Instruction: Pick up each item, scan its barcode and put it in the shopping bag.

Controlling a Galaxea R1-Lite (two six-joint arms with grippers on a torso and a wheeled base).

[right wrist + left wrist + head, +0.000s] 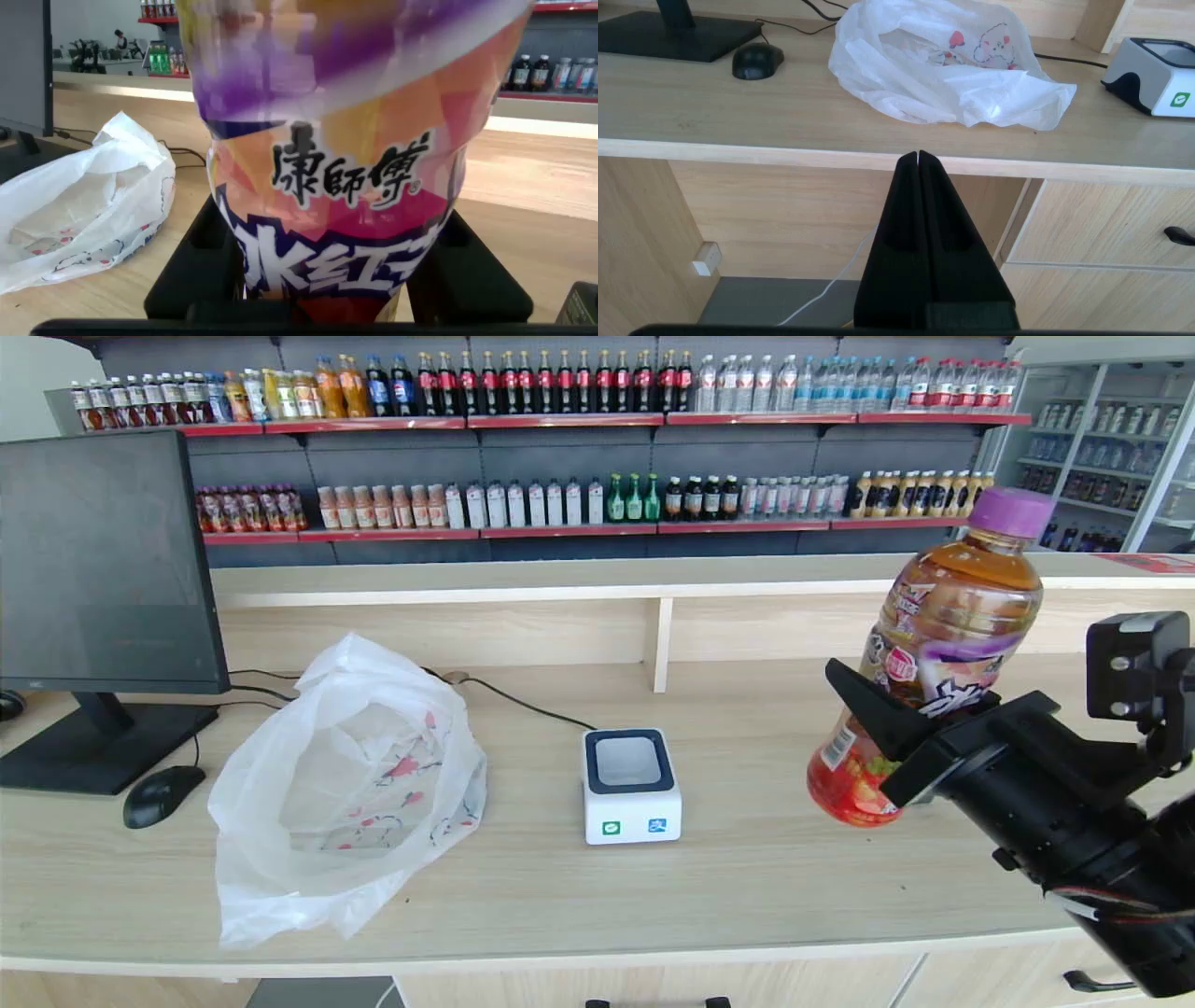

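The bottle (934,653), purple-capped and tilted, hangs over the worktop's (747,887) right end, seemingly clear of it, clamped around its lower half by the right pincer (910,733). The scanner (631,786) sits mid-worktop, and the bag (350,793) lies open toward the left end. The left pincer (918,161), its 2 fingers pressed together, sits below the front edge.

Cap of bottle (327,140) cut off at right wrist view's edge; shopping bag (345,784) contents indistinct
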